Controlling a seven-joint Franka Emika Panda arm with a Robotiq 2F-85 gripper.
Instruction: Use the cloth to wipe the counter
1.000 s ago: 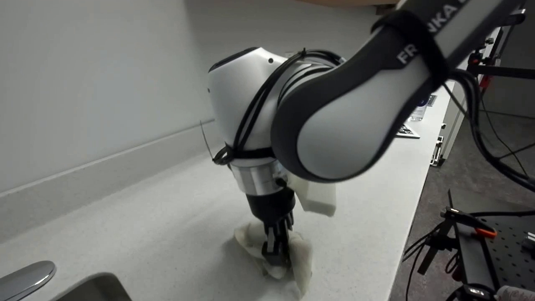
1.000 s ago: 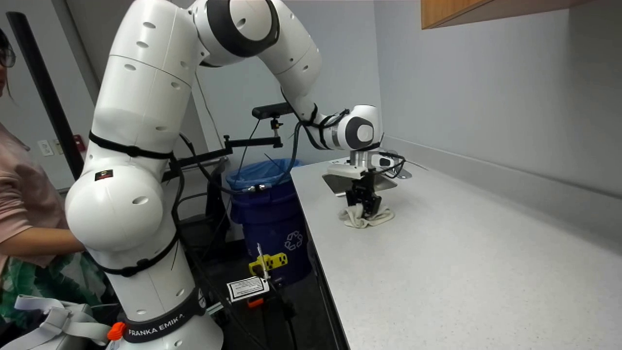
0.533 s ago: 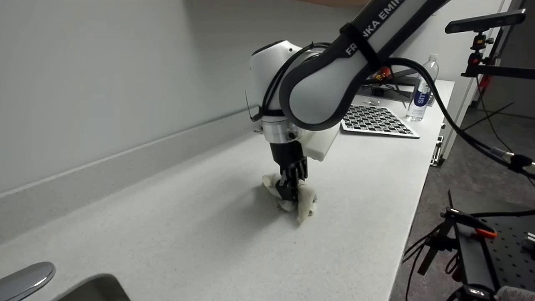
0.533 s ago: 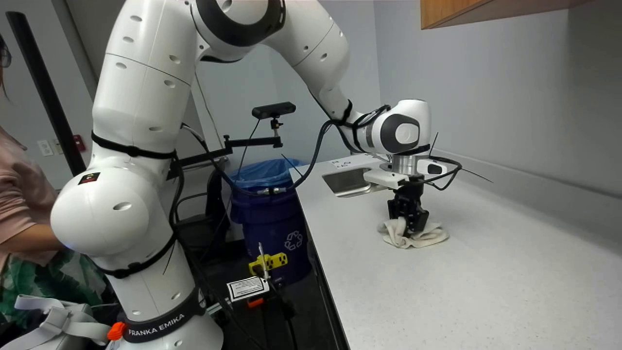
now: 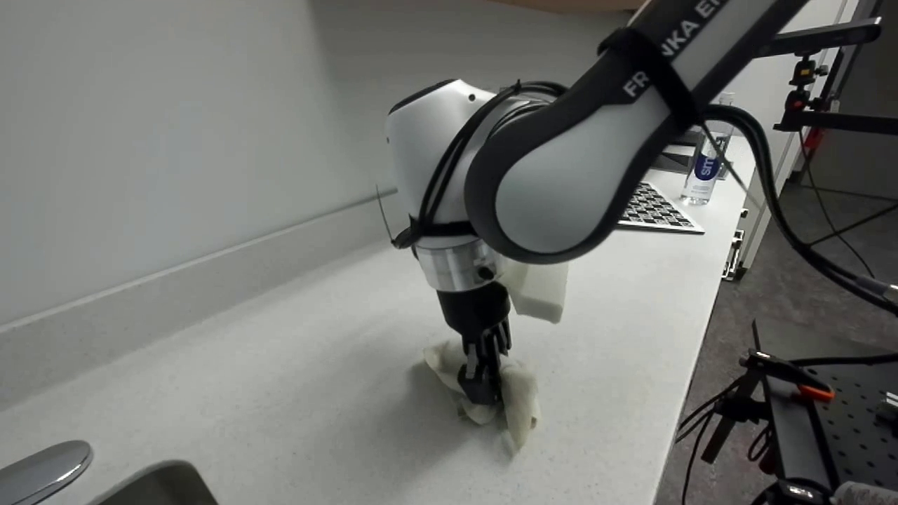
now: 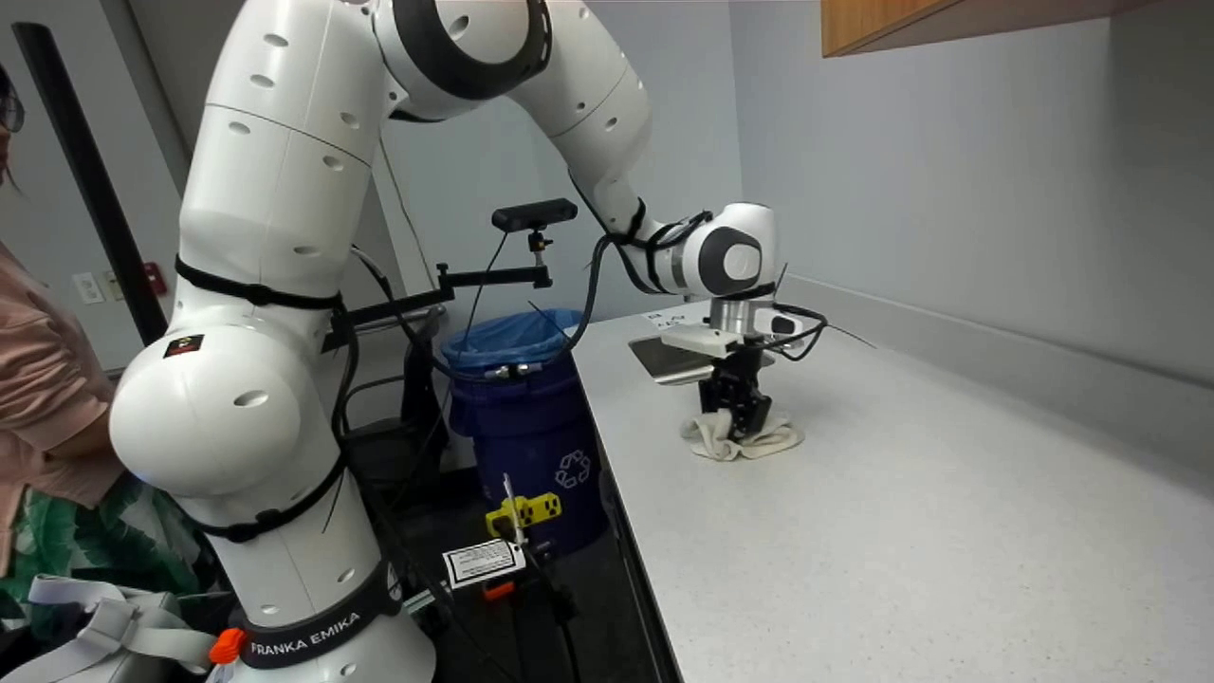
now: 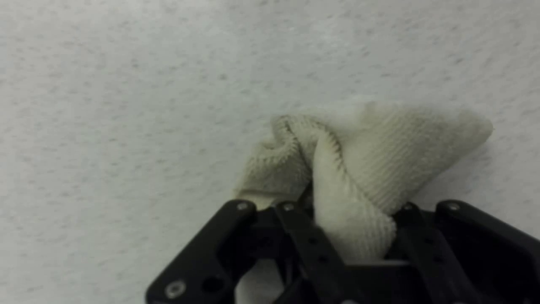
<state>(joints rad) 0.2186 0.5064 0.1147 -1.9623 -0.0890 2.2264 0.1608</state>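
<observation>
The cream cloth (image 5: pixel 520 403) lies bunched on the white counter (image 5: pixel 295 400), its folds spreading to either side of my gripper (image 5: pixel 483 394). Both exterior views show the gripper pointing down, fingertips pressed into the cloth (image 6: pixel 773 436) at counter height. In the wrist view, a fold of the cloth (image 7: pixel 400 147) rises between the dark fingers (image 7: pixel 301 232), which are shut on it; the tips themselves are hidden by fabric. Speckled counter (image 7: pixel 126 105) surrounds the cloth there.
A sink (image 6: pixel 669 360) and a faucet (image 5: pixel 49 466) are at one end of the counter. Toward the opposite end are a grid-patterned board (image 5: pixel 652 210) and a bottle (image 5: pixel 705 165). A backsplash (image 5: pixel 175 287) runs along the wall. A wooden cabinet (image 6: pixel 892 24) hangs above.
Gripper and cloth slid along the counter away from the sink, then came partway back toward it. The grip on the cloth stays the same.
</observation>
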